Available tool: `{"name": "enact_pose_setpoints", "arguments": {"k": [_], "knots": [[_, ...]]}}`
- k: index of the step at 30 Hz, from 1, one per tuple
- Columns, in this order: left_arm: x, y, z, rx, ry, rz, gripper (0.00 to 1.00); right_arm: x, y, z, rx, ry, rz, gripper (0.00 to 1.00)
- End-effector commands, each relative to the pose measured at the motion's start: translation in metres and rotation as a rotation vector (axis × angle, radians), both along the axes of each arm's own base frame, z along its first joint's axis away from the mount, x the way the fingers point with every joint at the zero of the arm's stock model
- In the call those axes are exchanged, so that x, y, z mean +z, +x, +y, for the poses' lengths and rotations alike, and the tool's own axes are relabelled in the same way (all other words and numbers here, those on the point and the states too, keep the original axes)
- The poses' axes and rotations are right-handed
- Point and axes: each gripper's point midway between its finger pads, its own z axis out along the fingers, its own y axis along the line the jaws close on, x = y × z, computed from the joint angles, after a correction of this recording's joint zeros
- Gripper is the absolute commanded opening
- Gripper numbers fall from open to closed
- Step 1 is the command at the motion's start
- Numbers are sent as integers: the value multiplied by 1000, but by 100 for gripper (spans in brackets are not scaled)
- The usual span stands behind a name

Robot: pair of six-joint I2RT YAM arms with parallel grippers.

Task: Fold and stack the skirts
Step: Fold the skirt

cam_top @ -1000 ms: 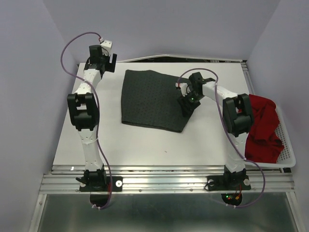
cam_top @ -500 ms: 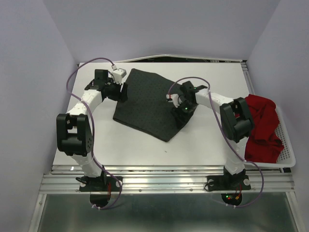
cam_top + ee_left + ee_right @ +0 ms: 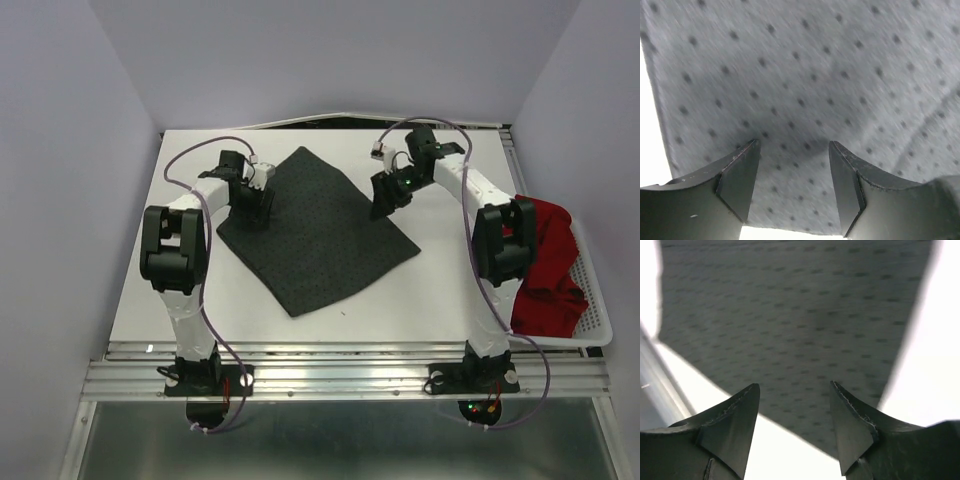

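White table (image 3: 450, 290) under everything. Flat on it, turned like a diamond, the dark grey dotted skirt (image 3: 310, 225): centre-left, one corner toward the near edge, no folds showing. At the rt edge, a white mesh basket (image 3: 598, 325), partly blocked by the rt arm. In it and spilling over the rim, the red skirt (image 3: 545, 260), bunched up, shape hard to read, part of it behind the arm's elbow.

Left gripper (image 3: 794, 145): down at the grey skirt's left corner. Jaws spread fairly wide, nothing pinched btw the fingers. Dotted cloth fills the gap beyond them, w/ a dark shadow right under the tips. Cloth edge plus a strip of white table at lower left of the wrist view.

Right gripper (image 3: 795, 386): at the far-rt side of the same skirt. Jaws likewise apart, nothing held. Wrist view blurred: grey cloth ahead of the tips, white table below and to both sides. Tips poss. brushing the fabric, can't tell for sure.

From the top cam, both sets of fingertips mostly lost against the dark cloth and gripper bodies.
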Motion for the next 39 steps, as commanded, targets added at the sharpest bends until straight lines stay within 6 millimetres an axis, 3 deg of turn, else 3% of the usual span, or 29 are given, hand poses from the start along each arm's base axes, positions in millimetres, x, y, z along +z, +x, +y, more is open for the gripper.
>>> {"name": "enact_pose_setpoints", "arguments": {"k": [1,4,6,7,8,11,12,14,17,19,21,23,24,25,27,28,30,31,33,34,37,39], "knots": [[12,30,3,-20,38,-52,68,-44,19,-11,16,-147,-42,63],[7,50,-1,-56,71,-59,68,-79,8,-19,13,-191,2,61],[5,65,-7,-84,94,-69,67,-93,0,-23,18,-222,9,61],[13,77,-9,-87,103,-97,67,-97,-8,-25,21,-227,24,61],[6,78,-10,-92,113,-83,67,-111,-29,-27,37,-244,75,61],[12,91,-24,-127,121,-114,67,-115,-65,-22,105,-264,103,60],[14,92,-27,-136,124,-114,67,-120,-90,-19,145,-282,155,60],[22,96,-42,-158,109,-136,67,-117,-122,-13,209,-283,208,59],[28,94,-60,-196,93,-141,68,-102,-153,-4,303,-248,231,57],[26,84,-70,-238,88,-124,67,-90,-190,-2,397,-246,308,57],[22,65,-85,-288,88,-108,67,-77,-207,-8,422,-260,363,57],[19,42,-101,-340,64,-83,67,-62,-209,-8,427,-248,357,58],[18,34,-106,-361,52,-76,67,-56,-206,-6,427,-239,333,59],[22,22,-112,-384,14,-65,68,-44,-191,0,397,-215,290,60],[34,17,-117,-397,-20,-83,68,-26,-163,10,345,-164,193,61],[48,18,-117,-395,-35,-117,70,-5,-134,15,286,-112,130,61],[64,24,-108,-379,-56,-145,72,13,-92,21,222,-63,17,61],[81,27,-107,-388,-78,-176,75,28,-62,25,190,-45,-58,62],[97,34,-92,-378,-96,-205,77,39,-18,22,133,-37,-170,62],[110,40,-89,-387,-93,-240,77,32,1,23,133,-65,-208,63],[119,49,-70,-372,-57,-266,79,49,66,22,112,-123,-448,64],[120,56,-60,-369,-31,-279,79,48,105,28,97,-137,-577,64]]}}
